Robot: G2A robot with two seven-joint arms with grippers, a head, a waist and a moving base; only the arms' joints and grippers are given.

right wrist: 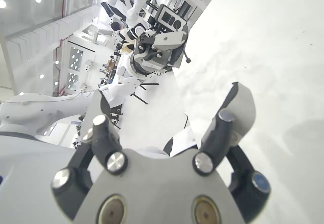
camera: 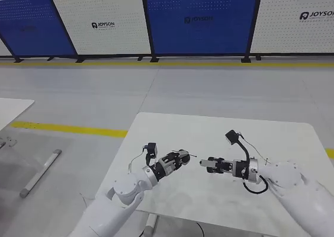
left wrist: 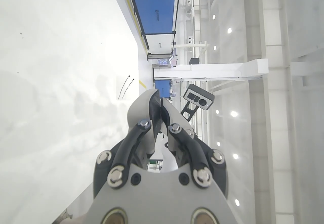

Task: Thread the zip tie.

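Your left gripper [camera: 183, 157] hangs over the near middle of the tabletop [camera: 214, 127], pointing right. Its jaws are pressed together on the zip tie [right wrist: 187, 59]. In the left wrist view the black strap shows as a thin edge pinched between the two pads. In the right wrist view a short end with the small head pokes out on the side of the jaws that faces the tabletop. The head does not touch the surface.

Just to the right, your right gripper [camera: 206, 164] faces the left one, tip toward tip, near it but not touching. Its jaws stand wide apart. In its own wrist view the two fingers [right wrist: 238, 98] frame the left gripper straight ahead. It also sits over the near half of the tabletop, a little nearer than the left one.

Farther right, past the right gripper, two spare ties [left wrist: 126, 87] lie flat on the tabletop. They are side by side and almost parallel, with their heads at the right ends, toward the tabletop's right edge. They are well apart from both grippers.
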